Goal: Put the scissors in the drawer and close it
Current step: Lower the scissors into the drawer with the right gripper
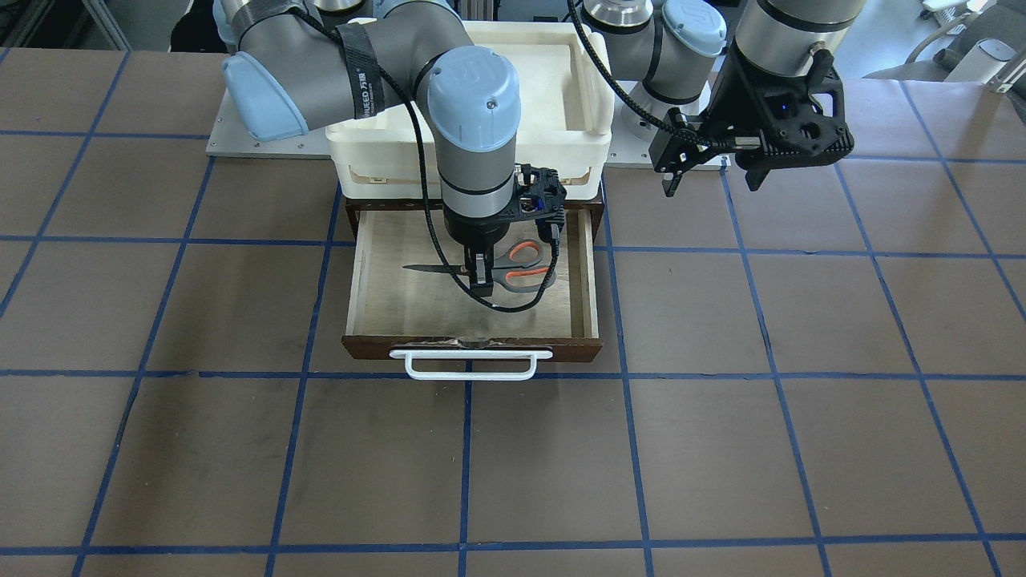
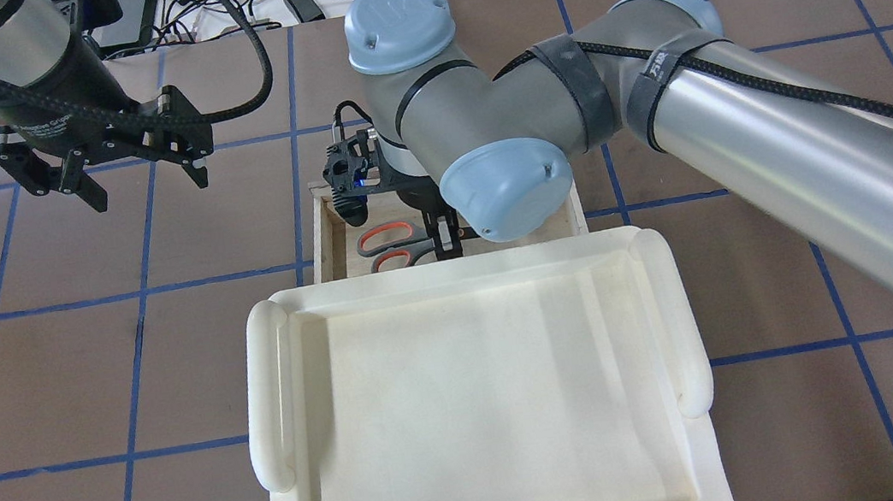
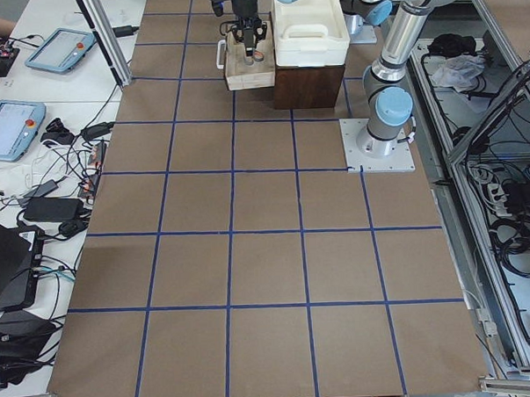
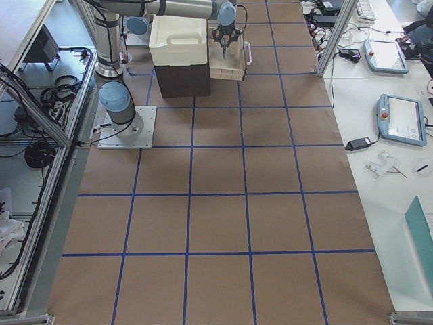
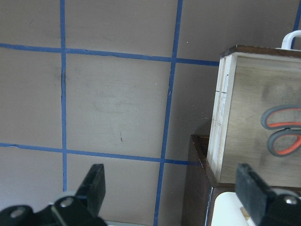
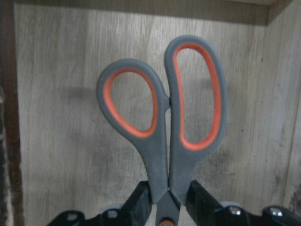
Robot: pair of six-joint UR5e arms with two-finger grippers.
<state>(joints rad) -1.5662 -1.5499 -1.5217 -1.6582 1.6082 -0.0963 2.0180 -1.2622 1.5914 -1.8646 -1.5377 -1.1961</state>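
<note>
Left pincer [image 2: 148, 190] hung spread wide and empty over the bench [image 1: 801, 320], near one side of the drawer [image 1: 591, 280]. A white bin [image 2: 267, 395] sat on the dark cabinet behind the drawer, which stood pulled open. Right pincer [image 1: 481, 276] reached down inside it, ringed by the plywood walls. Its fingers [image 6: 141, 200] were narrow, pressed on either side of the scissors [image 6: 162, 155] just below the handle loops. The scissors lay level across the drawer, blades out one side of the pincer, loops the other.
</note>
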